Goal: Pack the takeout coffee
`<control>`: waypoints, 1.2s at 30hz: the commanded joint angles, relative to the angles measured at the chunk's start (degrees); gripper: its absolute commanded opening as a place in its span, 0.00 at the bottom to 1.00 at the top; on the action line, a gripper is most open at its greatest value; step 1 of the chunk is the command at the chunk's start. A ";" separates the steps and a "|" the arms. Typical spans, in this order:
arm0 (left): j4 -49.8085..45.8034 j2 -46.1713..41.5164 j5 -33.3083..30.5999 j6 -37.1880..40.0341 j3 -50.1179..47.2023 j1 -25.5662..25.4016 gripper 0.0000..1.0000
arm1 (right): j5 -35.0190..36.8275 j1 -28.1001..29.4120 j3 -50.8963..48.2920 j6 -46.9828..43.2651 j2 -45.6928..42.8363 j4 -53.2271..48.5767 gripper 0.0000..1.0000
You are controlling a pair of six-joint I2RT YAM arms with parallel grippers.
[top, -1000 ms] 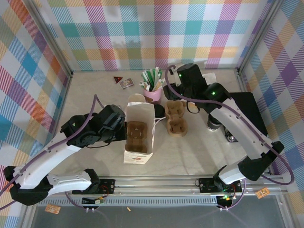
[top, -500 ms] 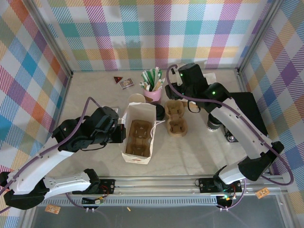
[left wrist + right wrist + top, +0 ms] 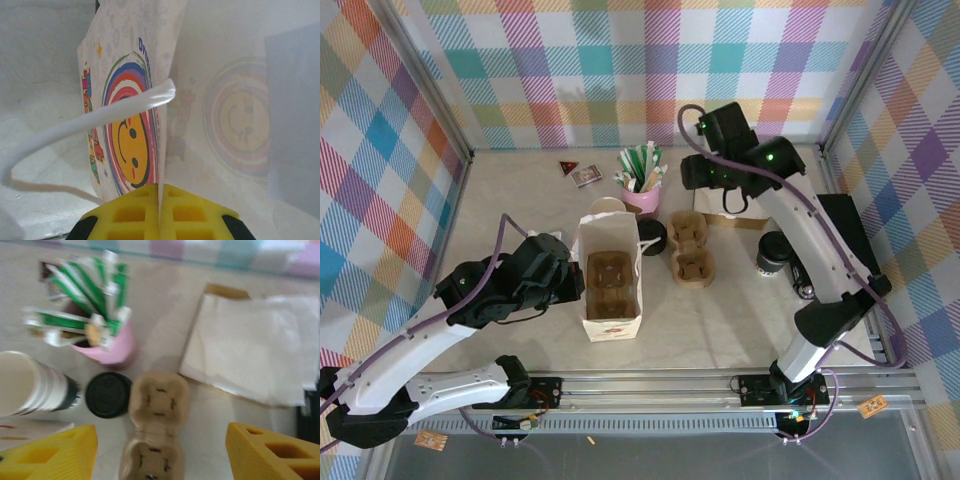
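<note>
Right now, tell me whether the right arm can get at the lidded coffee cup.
Probably yes. The right claw is open, and the takeout coffee stands uncovered between the paper bag and the cup carrier, though both crowd its sides.

Left arm (image 3: 420, 345) comes off its base at the near left, elbow kicked out, forearm angling in toward the middle. The left end effector (image 3: 161, 189) has its yellow fingers (image 3: 125, 217) squeezed flat together, pinching the wall of the paper bag (image 3: 125, 130) right at the seam between them. Right arm (image 3: 810, 240) is stretched way out to the far side, wrist bent over so the right end effector (image 3: 160, 432) looks down at a slant, yellow fingers spread wide apart, hanging up in the air.
</note>
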 commanded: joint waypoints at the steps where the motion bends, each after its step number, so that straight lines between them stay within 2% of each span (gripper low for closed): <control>1: 7.01 -2.12 -3.15 -7.08 -2.06 -0.40 0.00 | 0.35 -5.71 2.16 3.72 1.10 -15.35 0.74; 4: 10.14 -2.67 -2.77 -7.69 -3.40 -0.29 0.00 | -0.30 -10.95 -2.47 3.39 0.14 -17.84 0.81; 6: 9.80 -2.15 -2.62 -6.64 -3.18 -0.07 0.02 | -0.57 -14.07 -7.18 3.15 -1.09 -17.80 0.82; 8: 7.58 -1.28 -2.62 -5.98 -2.31 0.04 0.16 | -2.26 -17.16 -12.08 3.14 -2.62 -16.81 0.83; 10: 5.26 -0.65 -2.65 -5.74 -1.28 0.08 0.23 | -4.29 -20.41 -16.62 3.67 -4.60 -15.33 0.87; 12: 4.19 -0.59 -2.64 -5.36 -0.72 0.14 0.34 | -4.86 -22.74 -20.92 3.83 -6.47 -12.99 0.92; 14: 3.11 -0.96 -3.45 -5.06 -0.14 0.19 0.38 | -2.77 -24.42 -24.36 5.95 -7.57 -11.30 1.00; 18: 1.30 -1.20 -4.49 -4.31 1.44 0.21 0.38 | -1.25 -25.88 -27.38 13.65 -7.67 -9.54 1.00; 22: 1.02 -1.00 -3.28 -2.97 2.01 0.26 0.38 | -0.31 -26.15 -31.78 18.62 -7.94 -5.30 0.93; 29: 0.14 0.37 -0.61 -1.71 2.89 0.21 0.39 | -1.48 -26.37 -36.25 19.85 -5.72 -0.16 0.93; 36: -0.58 1.31 0.48 -1.40 3.55 0.21 0.39 | -2.00 -26.72 -36.75 17.87 -2.83 2.34 0.91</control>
